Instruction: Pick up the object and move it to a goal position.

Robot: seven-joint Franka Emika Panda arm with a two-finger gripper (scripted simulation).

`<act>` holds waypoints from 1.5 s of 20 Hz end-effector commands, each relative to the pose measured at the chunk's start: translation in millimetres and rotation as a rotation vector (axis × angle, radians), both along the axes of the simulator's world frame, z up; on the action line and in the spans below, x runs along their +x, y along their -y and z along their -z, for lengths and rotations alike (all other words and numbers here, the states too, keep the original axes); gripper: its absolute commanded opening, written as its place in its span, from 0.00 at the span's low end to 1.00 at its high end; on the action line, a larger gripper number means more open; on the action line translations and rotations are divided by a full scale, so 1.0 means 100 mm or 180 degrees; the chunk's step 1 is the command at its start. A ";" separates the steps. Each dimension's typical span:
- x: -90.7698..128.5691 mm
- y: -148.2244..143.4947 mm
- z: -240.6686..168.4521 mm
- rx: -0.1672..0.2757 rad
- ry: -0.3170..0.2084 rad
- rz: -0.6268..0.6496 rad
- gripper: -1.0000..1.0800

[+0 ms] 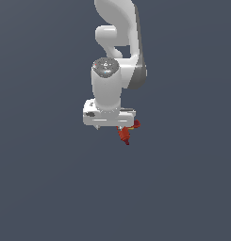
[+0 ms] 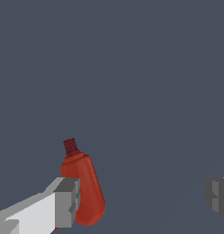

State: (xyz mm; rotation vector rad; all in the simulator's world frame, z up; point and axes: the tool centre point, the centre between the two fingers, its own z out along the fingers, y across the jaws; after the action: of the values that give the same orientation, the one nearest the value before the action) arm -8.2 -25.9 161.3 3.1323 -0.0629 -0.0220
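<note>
The object (image 2: 85, 185) is a small red, bottle-like item with a dark-red narrow tip. In the wrist view it lies on the grey floor right beside one grey finger pad (image 2: 67, 201), inside the jaws. The other finger pad (image 2: 217, 195) stands far from it. My white gripper (image 2: 141, 199) is open wide and holds nothing. In the exterior view the gripper (image 1: 113, 126) hangs low under the white arm, and the object (image 1: 126, 133) shows just below its edge, on the exterior view's right. I cannot tell whether the near finger touches the object.
A plain dark grey floor (image 1: 46, 188) fills both views. The arm's white links (image 1: 114, 42) rise above the gripper in the exterior view. No goal marker shows.
</note>
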 end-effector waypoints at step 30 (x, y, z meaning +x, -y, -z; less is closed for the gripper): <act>-0.42 -0.78 1.04 -0.0183 -0.0742 -0.0954 1.00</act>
State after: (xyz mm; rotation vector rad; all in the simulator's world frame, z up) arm -47.8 48.9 61.8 3.0287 0.3756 -0.3581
